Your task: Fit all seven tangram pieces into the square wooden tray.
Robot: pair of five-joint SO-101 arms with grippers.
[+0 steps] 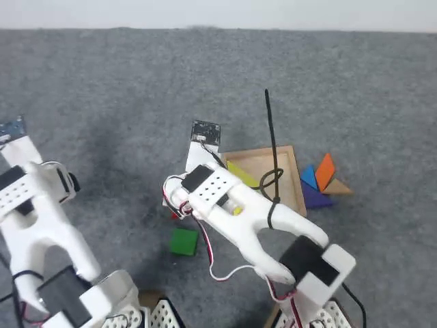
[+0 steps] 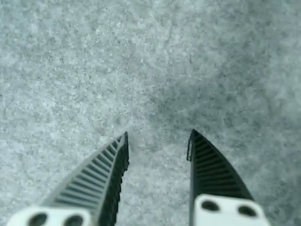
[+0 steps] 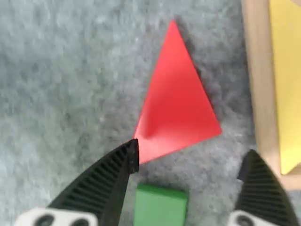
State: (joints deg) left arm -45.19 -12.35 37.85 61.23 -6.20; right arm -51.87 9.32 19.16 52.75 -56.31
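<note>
The right end effector [image 3: 193, 157] hangs released, its two black ribbed fingers [image 3: 113, 183] spread wide and holding nothing. Between and just beyond them lies a flat red triangle [image 3: 176, 103] with a smooth, slightly glossy face. One fingertip sits over a corner edge of it, though contact cannot be judged. Just beside the triangle, separated by a thin strip of fabric, is a flat green square [image 3: 160, 205]. Both rest on the grey, felt-like tabletop [image 2: 141, 56], left of the tray and near its near-left corner. The square is the nearer of the two.

The square wooden tray [image 3: 259, 84] has a pale, plain rim and lies right of centre. It contains one piece, a smooth yellow piece [image 3: 286, 70] lying against its left side.

Right of the tray four more pieces lie clustered and touching: a blue piece [image 1: 308, 177], an orange piece [image 1: 326, 171], a purple piece [image 1: 315, 197] and a tan wooden piece [image 1: 339, 186], all flat with sharp corners. That makes seven pieces: one in the tray, two to its left and four to its right.

A thin black cable [image 1: 272, 147] rises from the right arm and crosses in front of the tray.

Well to the left, the left end effector [image 2: 159, 141] is also released, its two ribbed fingers parted above bare grey fabric.
</note>
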